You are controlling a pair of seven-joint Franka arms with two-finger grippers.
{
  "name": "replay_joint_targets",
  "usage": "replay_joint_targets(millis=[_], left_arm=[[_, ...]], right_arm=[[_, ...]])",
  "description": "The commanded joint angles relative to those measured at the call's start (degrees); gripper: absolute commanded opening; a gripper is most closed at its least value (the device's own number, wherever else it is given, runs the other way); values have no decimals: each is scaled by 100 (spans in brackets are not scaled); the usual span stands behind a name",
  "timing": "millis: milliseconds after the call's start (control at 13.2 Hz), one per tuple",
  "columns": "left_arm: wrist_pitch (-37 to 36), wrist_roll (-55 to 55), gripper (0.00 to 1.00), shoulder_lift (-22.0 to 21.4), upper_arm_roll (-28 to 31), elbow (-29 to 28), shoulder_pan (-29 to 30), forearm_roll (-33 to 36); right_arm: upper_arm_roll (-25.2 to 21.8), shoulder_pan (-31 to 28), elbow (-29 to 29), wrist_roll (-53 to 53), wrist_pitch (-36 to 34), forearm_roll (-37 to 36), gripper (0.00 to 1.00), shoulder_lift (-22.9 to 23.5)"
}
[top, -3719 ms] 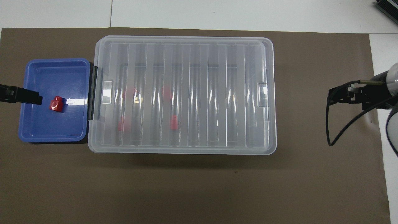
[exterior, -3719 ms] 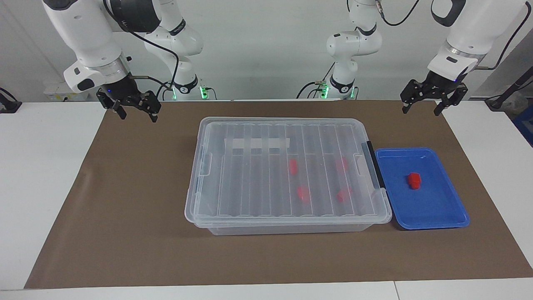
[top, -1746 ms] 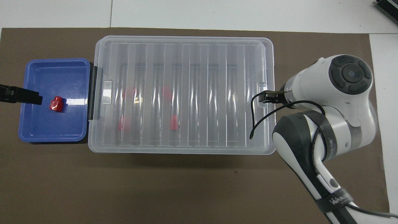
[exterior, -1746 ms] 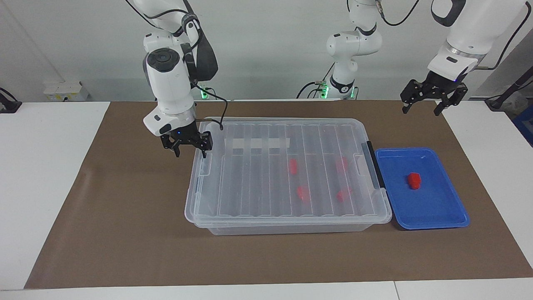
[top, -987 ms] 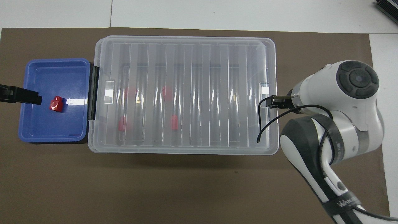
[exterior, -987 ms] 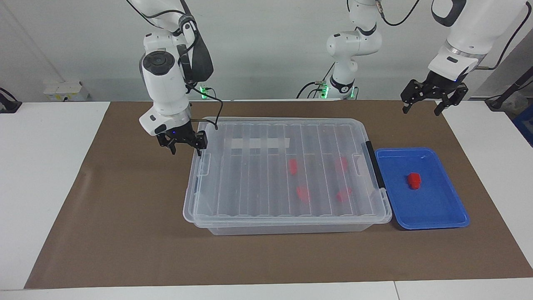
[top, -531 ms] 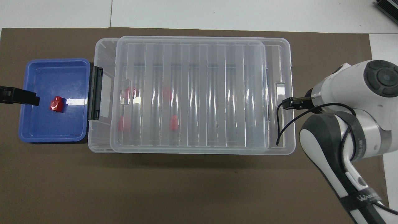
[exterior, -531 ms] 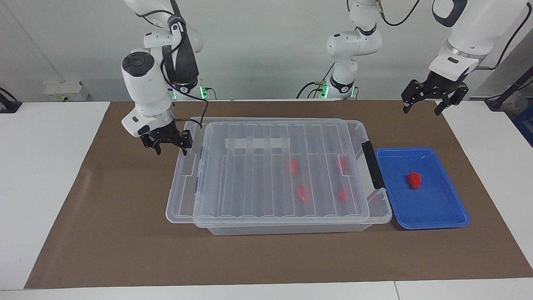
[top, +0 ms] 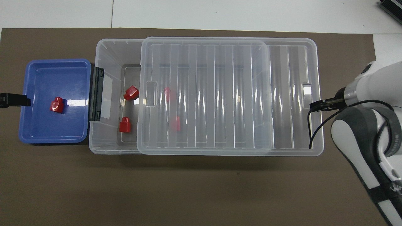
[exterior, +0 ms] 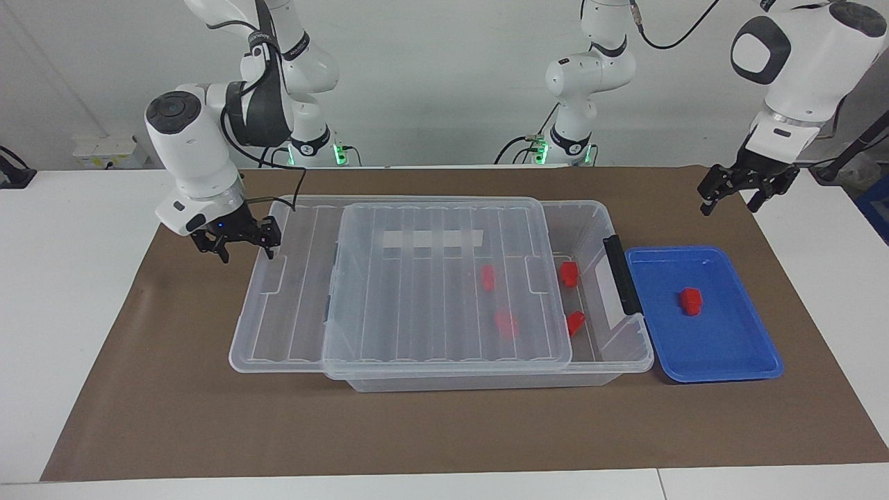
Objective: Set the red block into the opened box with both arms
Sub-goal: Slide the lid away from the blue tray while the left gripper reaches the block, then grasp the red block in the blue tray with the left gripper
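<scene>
A red block [exterior: 691, 301] [top: 57, 104] lies in the blue tray [exterior: 736, 361] [top: 37, 135]. The clear box [exterior: 625, 351] [top: 103, 50] stands beside it, its ribbed lid [exterior: 430, 292] [top: 220, 94] slid partway toward the right arm's end. Two red blocks [exterior: 569, 273] lie in the uncovered part and two more show through the lid. My right gripper [exterior: 248, 251] [top: 315, 105] is open, with one finger against the lid's end rim. Over the mat at the left arm's end, my left gripper [exterior: 729, 207] hangs open and holds nothing.
A black clip [exterior: 620, 274] stands on the box's end wall, right beside the tray. The slid lid overhangs the brown mat [exterior: 208, 417] toward the right arm's end. The right arm's cable [top: 314, 131] loops over the lid's end.
My right gripper has moved toward the right arm's end and dragged the lid with it, uncovering the box's end next to the tray. My left gripper has turned and dropped a little.
</scene>
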Motion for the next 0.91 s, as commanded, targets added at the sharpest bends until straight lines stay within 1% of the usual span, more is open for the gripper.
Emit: replay_joint_targets(millis=[0, 76, 152, 304, 455, 607, 835], left_arm=[[917, 45, 100, 258, -24, -416, 24, 86], [1189, 115, 100, 530, -24, -468, 33, 86], [1505, 159, 100, 690, -24, -634, 59, 86], [2305, 325, 100, 875, -24, -1073, 112, 86], [2431, 861, 100, 1199, -16, -1032, 121, 86], [2737, 924, 100, 1498, -16, -1031, 130, 86], [2836, 1170, 100, 1710, -16, -1032, 314, 95]], right_arm=[[49, -234, -163, -318, -2, -72, 89, -144], [49, -304, -163, -432, -2, -72, 89, -144], [49, -366, -163, -555, 6, -72, 89, -144], [49, -506, -163, -784, 41, -72, 89, -135], [49, -612, -163, -969, 76, -72, 89, -127], [49, -656, -154, -1013, 68, -72, 89, -127], [49, -674, -110, -1048, 24, -72, 89, -109]])
